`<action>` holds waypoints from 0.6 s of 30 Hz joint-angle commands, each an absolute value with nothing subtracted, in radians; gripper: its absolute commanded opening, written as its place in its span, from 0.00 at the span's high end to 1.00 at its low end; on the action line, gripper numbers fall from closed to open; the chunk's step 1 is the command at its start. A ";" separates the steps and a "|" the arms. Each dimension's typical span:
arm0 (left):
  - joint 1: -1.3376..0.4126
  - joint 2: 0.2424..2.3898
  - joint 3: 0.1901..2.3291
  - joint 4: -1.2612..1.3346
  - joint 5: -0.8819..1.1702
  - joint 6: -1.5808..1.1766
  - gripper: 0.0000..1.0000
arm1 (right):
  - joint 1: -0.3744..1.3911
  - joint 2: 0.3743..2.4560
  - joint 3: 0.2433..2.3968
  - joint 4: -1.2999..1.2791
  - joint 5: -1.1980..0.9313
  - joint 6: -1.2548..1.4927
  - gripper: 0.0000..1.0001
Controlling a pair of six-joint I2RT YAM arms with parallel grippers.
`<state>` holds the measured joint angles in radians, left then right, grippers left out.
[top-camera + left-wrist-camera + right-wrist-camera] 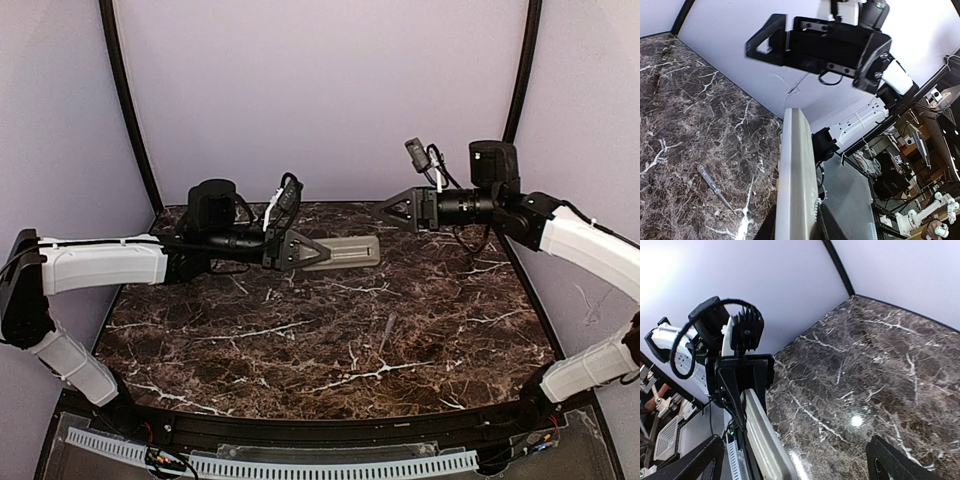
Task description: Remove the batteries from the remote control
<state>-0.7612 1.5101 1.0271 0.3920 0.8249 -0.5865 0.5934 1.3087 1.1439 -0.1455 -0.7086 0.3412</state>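
Note:
The remote control [345, 251] is a slim pale grey slab held level above the table, with my left gripper [318, 249] shut on its left end. In the left wrist view the remote [796, 170] runs away from the camera, edge up, between my two fingers [832, 227]. My right gripper [386, 212] hangs open just beyond the remote's far end and a little above it, touching nothing. From the right wrist the remote [762, 440] sits left of centre, with the right gripper's own jaws [792, 455] spread wide on either side. The batteries are hidden.
A thin clear stick-like tool [715, 187] lies on the dark marble table [300, 350], faint in the top view [388, 330]. Lilac walls close the back and sides. Black frame rods [125, 100] rise at both back corners.

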 commanded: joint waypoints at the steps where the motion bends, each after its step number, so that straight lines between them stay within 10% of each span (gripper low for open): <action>1: -0.764 1.472 0.993 0.380 0.719 -0.562 1.00 | 0.586 1.218 1.124 -0.187 -0.527 0.348 0.02; 18: -0.792 1.580 0.997 0.512 0.486 -0.748 1.00 | 0.658 1.144 1.121 -0.304 -0.275 0.434 0.01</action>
<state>-0.7681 1.5871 0.9825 0.4740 0.5724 -0.7132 0.6193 1.1267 1.1007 -0.2916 -0.3305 0.4114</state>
